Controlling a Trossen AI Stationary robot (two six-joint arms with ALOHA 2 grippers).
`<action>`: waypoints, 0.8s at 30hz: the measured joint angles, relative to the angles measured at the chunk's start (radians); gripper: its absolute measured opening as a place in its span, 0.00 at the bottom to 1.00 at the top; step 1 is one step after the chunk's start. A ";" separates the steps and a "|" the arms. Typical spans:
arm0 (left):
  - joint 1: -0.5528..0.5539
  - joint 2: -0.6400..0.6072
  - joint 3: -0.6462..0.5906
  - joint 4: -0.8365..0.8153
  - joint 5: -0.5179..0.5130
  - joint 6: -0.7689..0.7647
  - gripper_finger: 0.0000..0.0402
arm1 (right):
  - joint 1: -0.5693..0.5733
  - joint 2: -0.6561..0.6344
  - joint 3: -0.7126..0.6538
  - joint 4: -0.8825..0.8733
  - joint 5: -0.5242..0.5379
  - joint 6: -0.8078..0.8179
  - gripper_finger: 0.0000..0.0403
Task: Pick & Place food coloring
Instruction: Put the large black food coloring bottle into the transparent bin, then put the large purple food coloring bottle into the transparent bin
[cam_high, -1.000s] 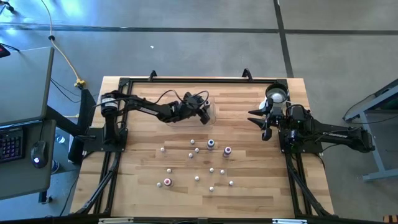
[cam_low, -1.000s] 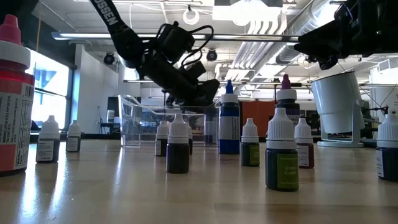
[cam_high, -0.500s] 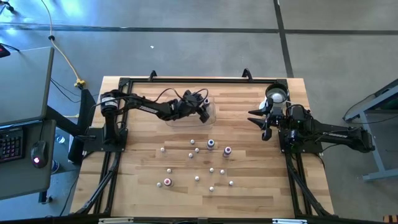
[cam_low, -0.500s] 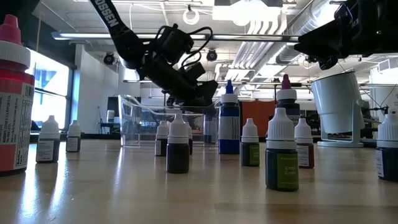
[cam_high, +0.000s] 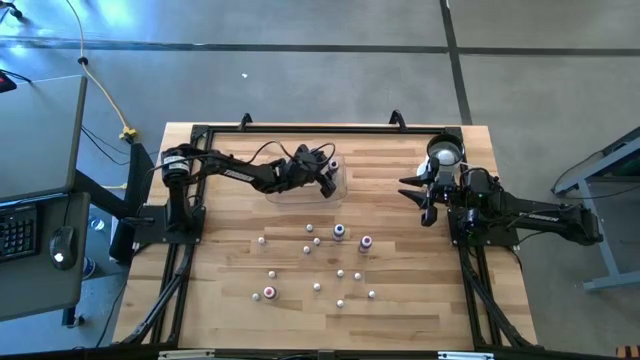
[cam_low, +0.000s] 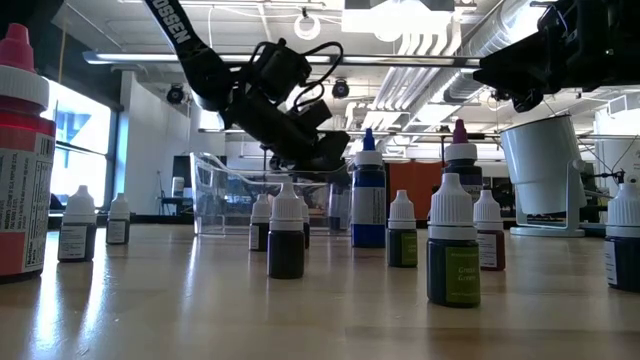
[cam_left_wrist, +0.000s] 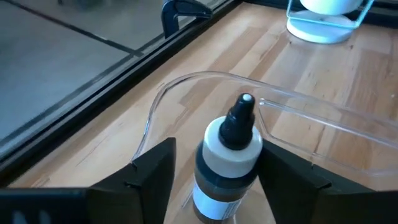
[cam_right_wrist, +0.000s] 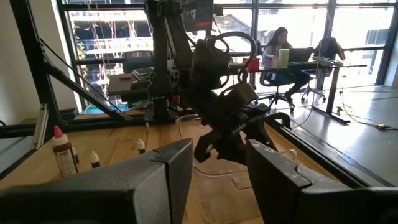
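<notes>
Several tiny food coloring bottles (cam_high: 318, 262) stand upright on the wooden table, and the low view shows them close up (cam_low: 286, 230). My left gripper (cam_high: 327, 181) hangs over the clear tray (cam_high: 340, 172), slanting down. In the left wrist view one dark-bodied bottle with a white collar and black tip (cam_left_wrist: 231, 155) stands upright between its fingers, inside the tray's rim (cam_left_wrist: 205, 81). Bare wood shows between that bottle and one finger (cam_left_wrist: 155, 171). My right gripper (cam_high: 424, 196) waits open by the table's right edge, next to the white cup-like object (cam_high: 443, 153). My left gripper has its fingers on either side of the dark bottle's body (cam_left_wrist: 217, 186), coming from above at a slant. A gap shows beside one finger. The other finger (cam_left_wrist: 283, 174) meets the bottle's outline, and I cannot tell whether it touches.
The white cup-like object (cam_low: 545, 175) stands at the far right of the table. A large red-capped bottle (cam_low: 20, 160) is very near the low camera. Black frame rails (cam_high: 300, 128) run along the table's far edge and both sides.
My left arm has drawn slightly toward the table's far edge with its gripper still over the tray. The gripper is now opening.
</notes>
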 joint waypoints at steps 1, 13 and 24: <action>0.000 -0.011 -0.001 -0.013 0.000 0.010 0.55 | 0.000 0.000 0.000 0.000 0.000 0.000 0.35; -0.001 -0.290 -0.002 -0.233 0.093 0.065 0.58 | 0.000 0.009 0.000 0.004 -0.026 0.036 0.35; -0.002 -0.591 -0.002 -0.435 0.190 0.107 0.58 | 0.100 0.343 0.000 0.249 -0.140 0.066 0.35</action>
